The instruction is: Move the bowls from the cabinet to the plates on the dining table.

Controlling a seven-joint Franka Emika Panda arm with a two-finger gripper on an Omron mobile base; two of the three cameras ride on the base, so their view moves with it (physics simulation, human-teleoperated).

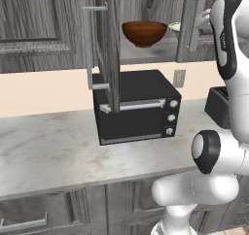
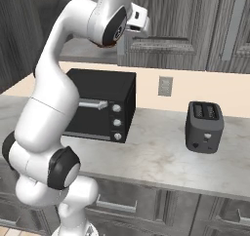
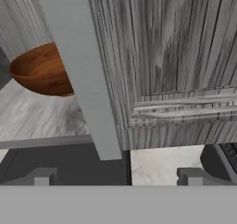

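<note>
Nothing moved yet: gripper (image 3: pixel 115 177) wide open and empty at the cabinet (image 3: pixel 176 56), brown bowl (image 3: pixel 39 70) shelved ahead-left.

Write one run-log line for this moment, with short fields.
phase: reaching to cabinet | jaws: open, empty | wooden bowl: on cabinet shelf, not gripped | cabinet door: open | toaster oven: on counter below

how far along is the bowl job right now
Done: the cabinet stands open. In hand: nothing; the open gripper faces a door's bar handle. Left: the wooden bowl sits on the shelf, a pale bowl peeks beside it; both need moving.
</note>
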